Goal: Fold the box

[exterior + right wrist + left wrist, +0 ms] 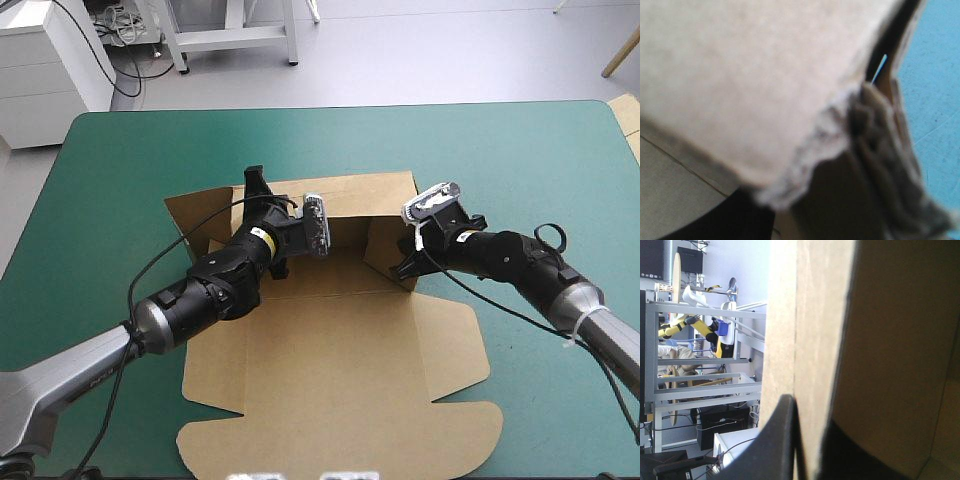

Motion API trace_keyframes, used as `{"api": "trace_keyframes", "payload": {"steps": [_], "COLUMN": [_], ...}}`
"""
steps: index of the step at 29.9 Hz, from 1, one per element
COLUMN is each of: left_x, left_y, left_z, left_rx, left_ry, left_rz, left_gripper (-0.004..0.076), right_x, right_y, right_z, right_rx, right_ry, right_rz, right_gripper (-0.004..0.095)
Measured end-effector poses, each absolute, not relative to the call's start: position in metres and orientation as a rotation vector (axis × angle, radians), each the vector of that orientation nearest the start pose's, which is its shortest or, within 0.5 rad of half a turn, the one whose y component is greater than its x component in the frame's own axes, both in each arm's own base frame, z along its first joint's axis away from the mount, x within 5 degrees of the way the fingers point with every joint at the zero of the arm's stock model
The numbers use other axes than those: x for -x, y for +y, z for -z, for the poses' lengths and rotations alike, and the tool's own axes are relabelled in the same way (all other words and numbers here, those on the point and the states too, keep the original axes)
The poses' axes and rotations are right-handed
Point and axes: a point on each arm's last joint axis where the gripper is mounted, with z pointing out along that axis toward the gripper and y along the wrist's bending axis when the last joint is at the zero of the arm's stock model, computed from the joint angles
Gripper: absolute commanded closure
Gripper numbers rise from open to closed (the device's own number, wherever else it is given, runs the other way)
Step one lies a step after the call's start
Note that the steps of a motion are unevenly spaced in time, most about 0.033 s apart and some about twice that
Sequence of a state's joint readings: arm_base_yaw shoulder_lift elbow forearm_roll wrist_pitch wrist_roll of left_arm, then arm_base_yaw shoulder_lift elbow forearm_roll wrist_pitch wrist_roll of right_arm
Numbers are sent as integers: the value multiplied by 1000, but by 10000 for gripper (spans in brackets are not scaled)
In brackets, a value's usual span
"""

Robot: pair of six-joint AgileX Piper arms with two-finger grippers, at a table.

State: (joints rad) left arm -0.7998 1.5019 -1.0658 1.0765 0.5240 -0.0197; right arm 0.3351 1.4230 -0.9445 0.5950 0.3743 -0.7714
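High view shows the box (330,360) at the middle of the surface (120,160), far walls raised: light, stiff board, I judge, best held by wall edges, with the left tool (257,188) clamped on one wall, while I cannot tell whether the right tool (405,268) grips.

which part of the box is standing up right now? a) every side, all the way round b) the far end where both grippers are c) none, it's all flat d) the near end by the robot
b: the box has walls raised only at its far end, where the left gripper and the right gripper are, while its near end lies flat on the table.
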Motion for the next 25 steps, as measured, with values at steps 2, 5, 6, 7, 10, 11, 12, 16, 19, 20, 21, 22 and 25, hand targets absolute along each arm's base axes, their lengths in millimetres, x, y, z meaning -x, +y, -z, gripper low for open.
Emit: {"api": "trace_keyframes", "payload": {"steps": [2,5,6,7,10,11,12,16,19,20,21,22,25], "left_x": [-258,-258,-258,-258,-258,-258,-258,-258,-258,-258,-258,-258,-258], "left_y": [-208,-208,-208,-208,-208,-208,-208,-208,-208,-208,-208,-208,-207], "left_z": [-295,-295,-295,-295,-295,-295,-295,-295,-295,-295,-295,-295,-296], "left_rx": [-1522,-1520,-1519,-1518,-1518,-1518,-1517,-1517,-1517,-1516,-1516,-1516,-1515], "left_ry": [1559,1561,1562,1563,1564,1564,1563,1563,1563,1564,1564,1565,1566], "left_rz": [-602,-600,-600,-599,-598,-598,-598,-598,-598,-599,-600,-600,-602], "left_gripper": [731,731,731,731,731,731,731,731,731,731,731,731,731], "right_x": [-281,-281,-281,-281,-281,-281,-281,-281,-280,-280,-280,-279,-275], "right_y": [118,118,118,118,118,118,118,118,118,118,118,117,119], "right_z": [-275,-275,-275,-275,-275,-275,-275,-274,-274,-274,-273,-273,-271], "right_rx": [717,717,719,721,746,753,761,779,789,796,804,813,871], "right_ry": [2162,2162,2162,2161,2152,2149,2147,2146,2150,2151,2154,2159,2191], "right_rz": [-302,-302,-302,-300,-287,-283,-278,-270,-269,-268,-268,-269,-292], "right_gripper": [929,929,928,928,928,928,928,911,763,666,551,429,171]}}
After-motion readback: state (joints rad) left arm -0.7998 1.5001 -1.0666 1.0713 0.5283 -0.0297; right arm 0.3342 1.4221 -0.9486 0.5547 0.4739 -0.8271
